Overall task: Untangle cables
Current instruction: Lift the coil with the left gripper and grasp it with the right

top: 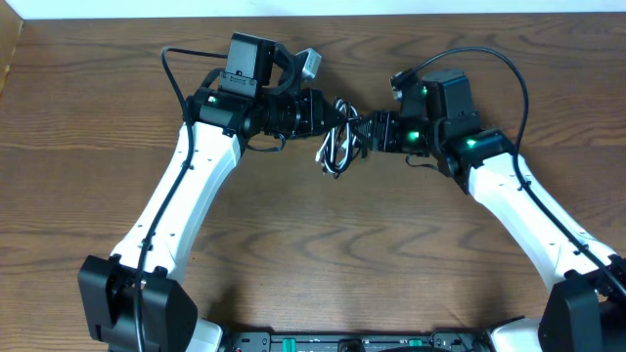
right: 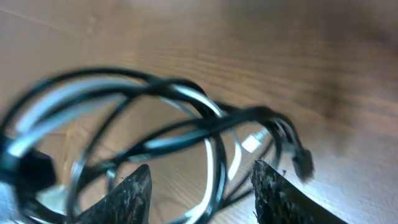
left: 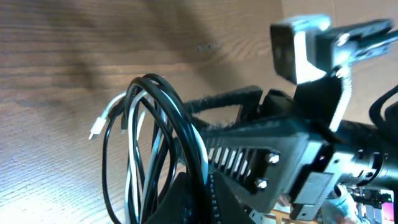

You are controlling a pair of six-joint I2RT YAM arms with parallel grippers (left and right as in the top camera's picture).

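Overhead: cables hang between your two arms, long axis crossing the line that joins them.
Left jaws: pinching the cables.
Right jaws: spread, loops just ahead.

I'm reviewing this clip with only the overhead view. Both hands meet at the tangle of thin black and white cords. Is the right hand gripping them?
Observer: No. In the right wrist view the right hand is open, its fingers spread, and the thin black and white cords loop just beyond them.
Operator: Can you see a plug end free of the loops?
Observer: Yes. In the left wrist view the small white plug sticks out beside the loops.
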